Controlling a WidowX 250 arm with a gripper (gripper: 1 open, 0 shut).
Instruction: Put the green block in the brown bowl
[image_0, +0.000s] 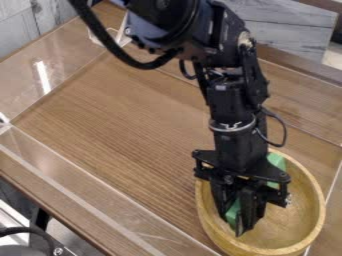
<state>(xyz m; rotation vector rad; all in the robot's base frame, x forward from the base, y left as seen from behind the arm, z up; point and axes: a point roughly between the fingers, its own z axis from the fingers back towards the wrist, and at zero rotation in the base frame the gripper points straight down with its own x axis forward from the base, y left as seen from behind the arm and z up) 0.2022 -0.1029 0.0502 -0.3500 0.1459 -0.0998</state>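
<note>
A wide, shallow brown bowl (305, 231) of light wood sits at the table's front right. My gripper (246, 213) reaches down into it from above, its black fingers low inside the bowl. The jaws are shut on the green block (251, 205), whose bright green shows between and beside the fingers. Another patch of green (274, 161) peeks out behind the wrist at the bowl's far rim. The arm hides most of the block, so its tilt is hard to read.
The wooden table (120, 130) is ringed by clear plastic walls (60, 165). A low wall runs along the front left edge. The dark arm (221, 80) rises from the bowl toward the top centre.
</note>
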